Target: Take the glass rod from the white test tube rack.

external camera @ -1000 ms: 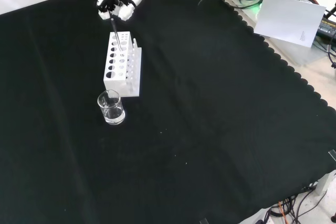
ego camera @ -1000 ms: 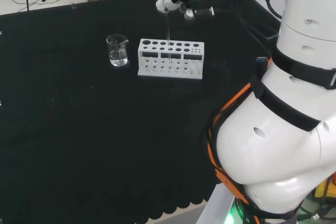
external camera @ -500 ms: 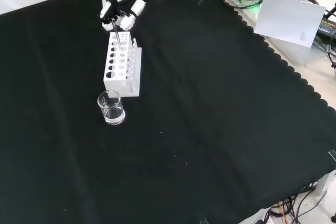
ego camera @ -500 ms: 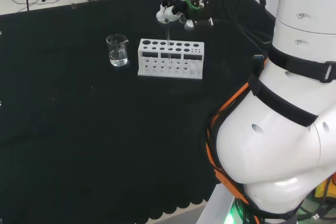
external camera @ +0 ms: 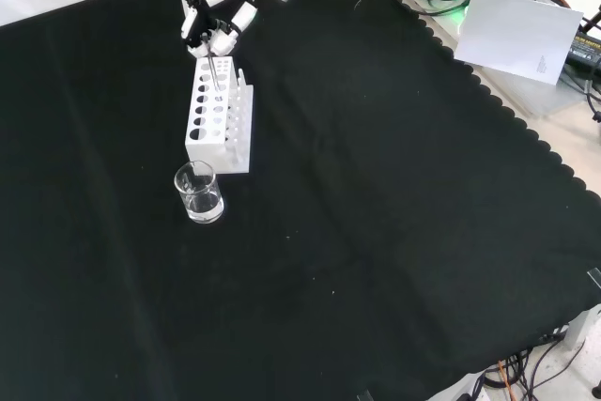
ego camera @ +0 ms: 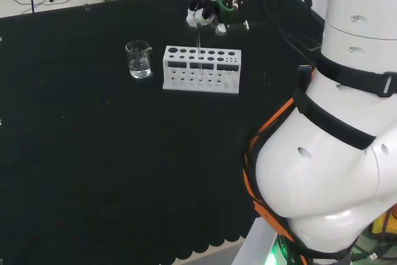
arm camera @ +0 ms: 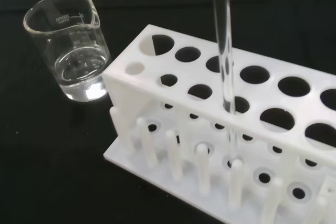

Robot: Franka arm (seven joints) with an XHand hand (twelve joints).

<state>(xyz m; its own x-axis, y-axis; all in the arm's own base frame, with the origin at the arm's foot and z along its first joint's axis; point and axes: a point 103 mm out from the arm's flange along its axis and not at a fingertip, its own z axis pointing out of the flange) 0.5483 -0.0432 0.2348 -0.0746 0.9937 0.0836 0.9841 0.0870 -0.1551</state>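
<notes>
The white test tube rack (ego camera: 201, 69) stands on the black cloth, also seen in the front view (external camera: 218, 117) and close up in the wrist view (arm camera: 184, 124). A clear glass rod (arm camera: 224, 51) stands upright in one of the rack's middle holes, its lower end down by the pegs. It shows as a thin line in the head view (ego camera: 198, 38) and the front view (external camera: 217, 70). The hand (ego camera: 203, 13) hovers right above the rack, fingers curled round the rod's top end; the front view shows the hand (external camera: 214, 27) at the rack's far end.
A small glass beaker (ego camera: 138, 60) with a little clear liquid stands left of the rack in the head view, nearer the camera in the front view (external camera: 198, 192), and close beside the rack in the wrist view (arm camera: 68, 45). The arm's white links (ego camera: 329, 153) take up the head view's right.
The hand has come down a little, closer to the rack, and its fingers have drawn in round the rod's top. Rod, rack and beaker stay where they were.
</notes>
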